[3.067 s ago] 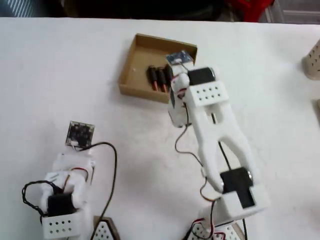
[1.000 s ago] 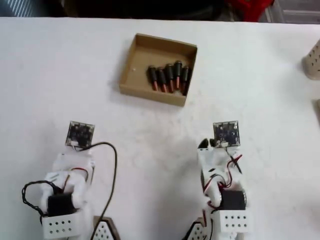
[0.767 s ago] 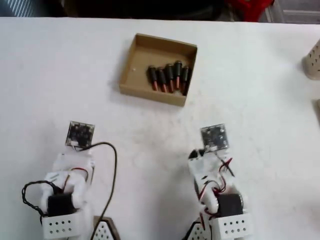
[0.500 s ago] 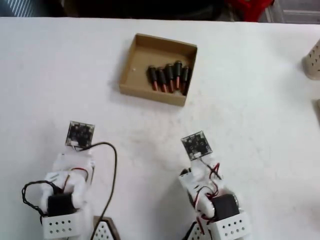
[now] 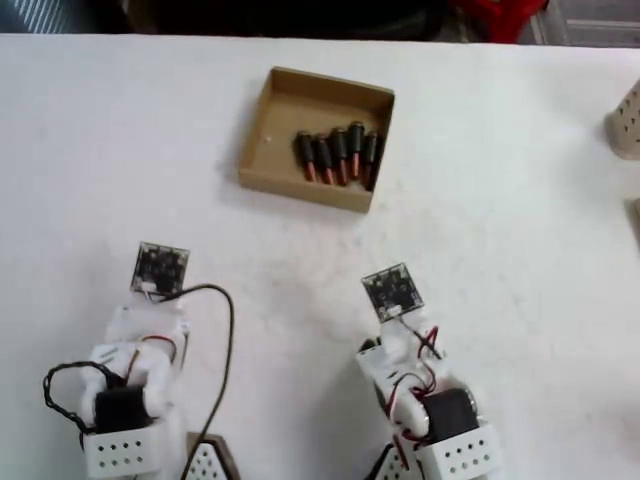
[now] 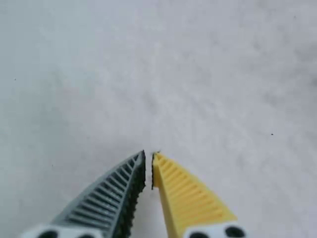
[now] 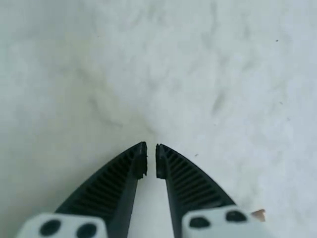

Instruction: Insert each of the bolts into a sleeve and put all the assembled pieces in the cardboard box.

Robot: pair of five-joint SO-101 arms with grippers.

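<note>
Wrist views | left hand [image 6: 148, 158] closed, empty | right hand [image 7: 151, 159] closed, empty | both over table [image 6: 158, 59]

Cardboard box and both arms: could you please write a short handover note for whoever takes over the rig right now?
Left gripper: shut, holding nothing, above the table close to its arm's base.
Right gripper: shut, holding nothing, above the table close to its arm's base.
Things: five assembled pieces lie side by side in the cardboard box, toward its right end in the high view.
Done: those pieces are in the box.
Left: apparently nothing beyond confirming the count.
</note>
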